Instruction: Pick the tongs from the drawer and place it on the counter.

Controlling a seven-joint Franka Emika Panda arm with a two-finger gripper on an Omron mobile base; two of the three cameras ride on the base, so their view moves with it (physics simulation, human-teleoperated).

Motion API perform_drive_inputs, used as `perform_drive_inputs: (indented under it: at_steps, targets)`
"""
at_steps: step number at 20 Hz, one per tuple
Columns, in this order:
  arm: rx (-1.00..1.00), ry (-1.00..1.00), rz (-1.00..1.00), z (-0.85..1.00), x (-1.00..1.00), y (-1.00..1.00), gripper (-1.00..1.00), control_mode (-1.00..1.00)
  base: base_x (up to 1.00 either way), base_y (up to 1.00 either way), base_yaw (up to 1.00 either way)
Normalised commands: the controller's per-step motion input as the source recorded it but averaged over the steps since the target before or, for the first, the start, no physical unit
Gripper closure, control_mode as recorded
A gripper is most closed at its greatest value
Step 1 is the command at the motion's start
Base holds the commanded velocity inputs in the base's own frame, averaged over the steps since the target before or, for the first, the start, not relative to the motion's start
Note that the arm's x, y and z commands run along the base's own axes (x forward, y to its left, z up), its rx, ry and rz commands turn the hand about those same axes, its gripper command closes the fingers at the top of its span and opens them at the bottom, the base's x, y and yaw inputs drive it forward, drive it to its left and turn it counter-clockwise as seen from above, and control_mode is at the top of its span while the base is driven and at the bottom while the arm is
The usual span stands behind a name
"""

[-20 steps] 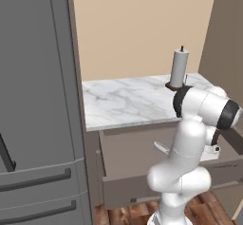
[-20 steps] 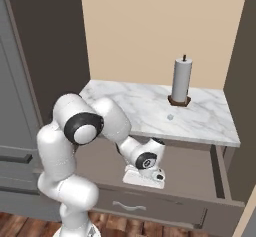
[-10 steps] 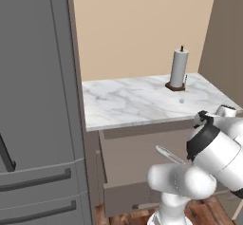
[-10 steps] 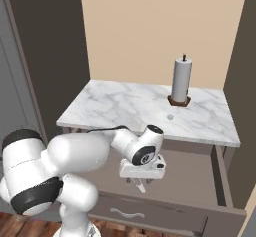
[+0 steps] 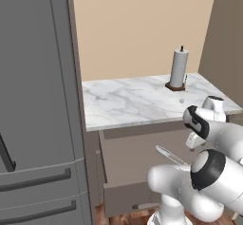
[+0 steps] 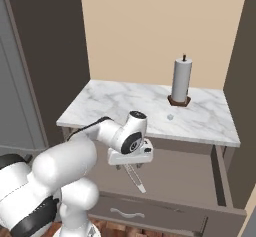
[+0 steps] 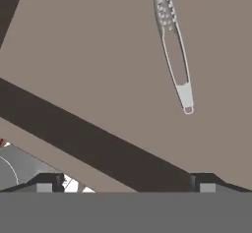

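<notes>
In the upper right of the hand view, the tongs (image 7: pixel 174 50) lie flat on the floor of the open drawer (image 7: pixel 98 55). The gripper (image 6: pixel 131 166) hangs above them, jaws spread wide and empty. In the right base view's upper half sits the marble worktop (image 6: pixel 125 106), bearing a paper-towel roll (image 6: pixel 181 80).

The arm is folded low in front of its base, with the elbow bent and the forearm reaching forward and down. The wrist is turned so that the hand points downward. The gripper (image 6: pixel 131 167) hangs below the white hand body, its short dark fingers directed down. In the hand view the two fingertips (image 7: pixel 45 183) stand far apart at opposite sides of the lower edge, so the jaws are spread wide. Nothing lies between the fingers, and the pads touch nothing.
</notes>
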Motion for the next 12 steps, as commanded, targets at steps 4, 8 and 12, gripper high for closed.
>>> perform_drive_inputs:
  at_steps: [4,8,12]
  targets:
    - [-0.01,0.00,0.00,-0.11,0.56,0.26,-1.00,-1.00,0.00,0.00,0.00]
    - [-0.02,0.00,0.00,-0.35,0.60,0.09,-1.00,-1.00,0.00,0.00,0.00]
    - [-0.03,0.00,0.00,-0.57,0.33,0.00,-1.00,-1.00,0.00,0.00,0.00]
